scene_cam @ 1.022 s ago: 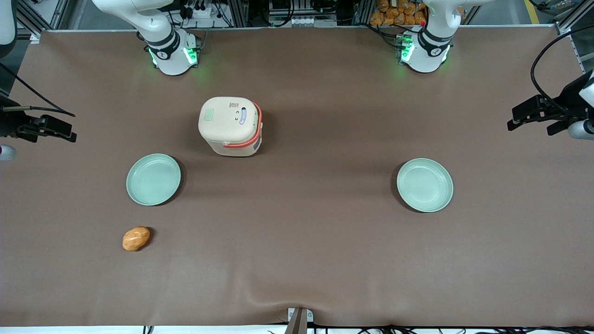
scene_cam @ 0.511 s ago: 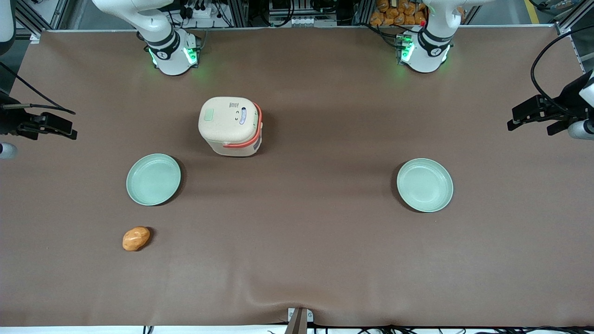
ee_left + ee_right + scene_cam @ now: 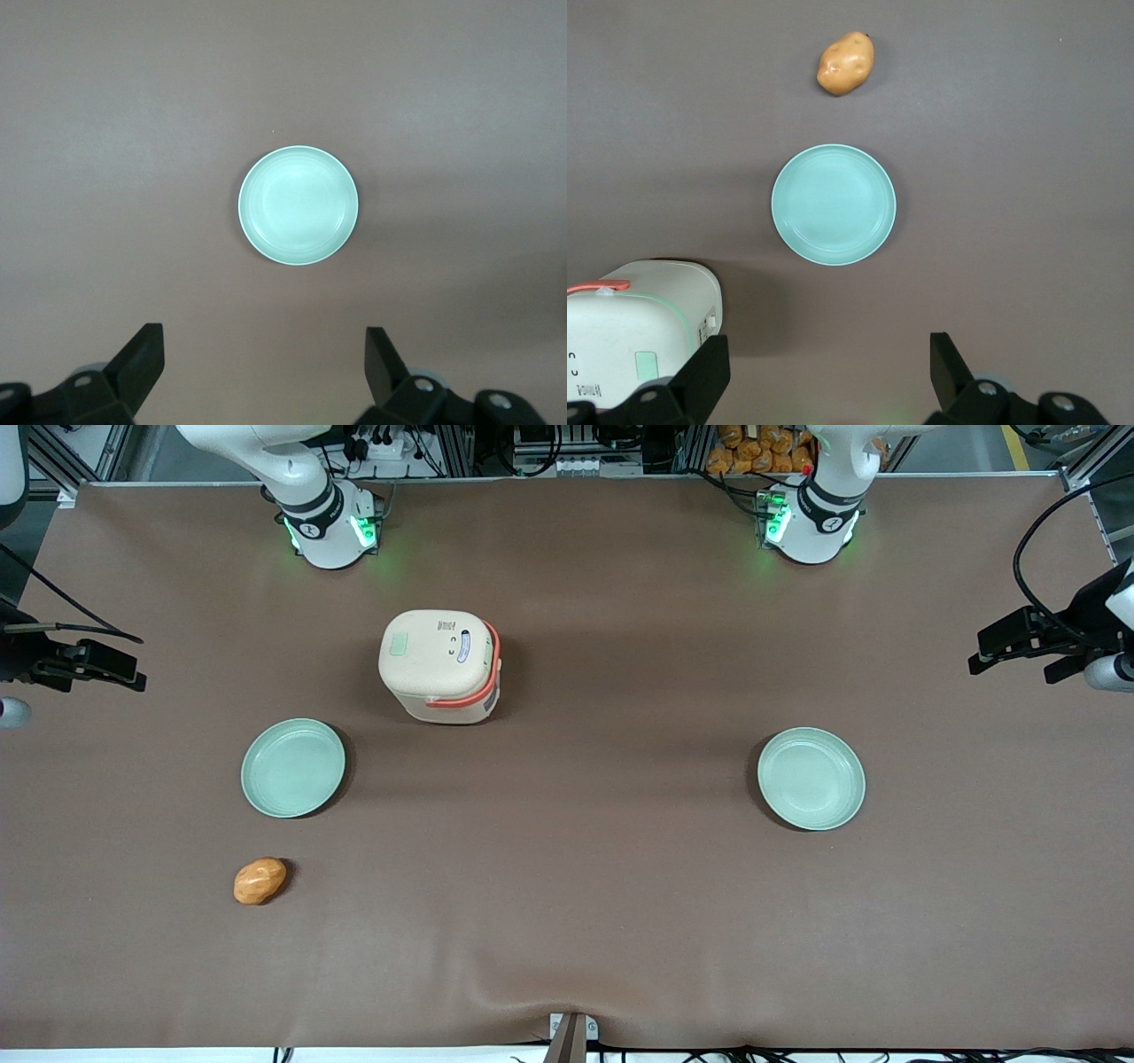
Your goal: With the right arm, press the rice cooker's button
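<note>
The cream rice cooker (image 3: 440, 664) with its coral-orange handle band stands on the brown table, lid shut. Its pale green button (image 3: 400, 643) is a small patch on the lid, on the side toward the working arm's end. My right arm's gripper (image 3: 133, 676) hangs high over the working arm's end of the table, far off sideways from the cooker and touching nothing. In the right wrist view the gripper (image 3: 828, 354) is open and empty over bare table, with the cooker (image 3: 638, 328) and its button (image 3: 647, 365) beside one finger.
A green plate (image 3: 293, 768) (image 3: 834, 204) lies nearer the front camera than the cooker. An orange-brown potato (image 3: 260, 880) (image 3: 846, 64) lies nearer still. A second green plate (image 3: 811, 779) (image 3: 299, 205) lies toward the parked arm's end.
The right gripper has barely moved. The cooker, plates and potato have not moved.
</note>
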Available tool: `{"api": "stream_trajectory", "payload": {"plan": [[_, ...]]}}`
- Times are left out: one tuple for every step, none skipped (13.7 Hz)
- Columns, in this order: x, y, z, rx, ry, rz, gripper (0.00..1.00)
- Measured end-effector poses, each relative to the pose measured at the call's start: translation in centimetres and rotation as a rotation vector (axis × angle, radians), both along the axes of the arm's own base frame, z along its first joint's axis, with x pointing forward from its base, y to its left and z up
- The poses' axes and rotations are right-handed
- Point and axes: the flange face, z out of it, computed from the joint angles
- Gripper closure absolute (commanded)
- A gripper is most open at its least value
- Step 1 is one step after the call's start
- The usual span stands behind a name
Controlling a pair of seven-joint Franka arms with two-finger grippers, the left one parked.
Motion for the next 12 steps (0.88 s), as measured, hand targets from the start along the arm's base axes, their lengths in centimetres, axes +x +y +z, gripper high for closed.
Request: {"api": "stream_trajectory", "payload": {"plan": [[0.0, 0.0, 0.0, 0.0, 0.0, 0.0, 0.0], [0.0, 0.0, 0.0, 0.0, 0.0, 0.0, 0.0], [0.0, 0.1, 0.0, 0.001, 0.0, 0.001, 0.0], [0.0, 0.1, 0.0, 0.001, 0.0, 0.002, 0.0], [0.0, 0.1, 0.0, 0.002, 0.0, 0.002, 0.0], [0.0, 0.2, 0.0, 0.004, 0.001, 0.003, 0.0], [0.0, 0.4, 0.0, 0.01, 0.0, 0.004, 0.0], [0.0, 0.6, 0.0, 0.016, 0.0, 0.005, 0.0], [0.0, 1.2, 0.0, 0.019, 0.003, 0.004, 0.05], [0.0, 2.3, -0.1, 0.021, 0.01, 0.0, 0.2], [-0.1, 4.0, -0.2, 0.021, 0.024, -0.003, 0.34], [-0.5, 6.5, -0.3, 0.017, 0.049, 0.01, 0.47]]}}
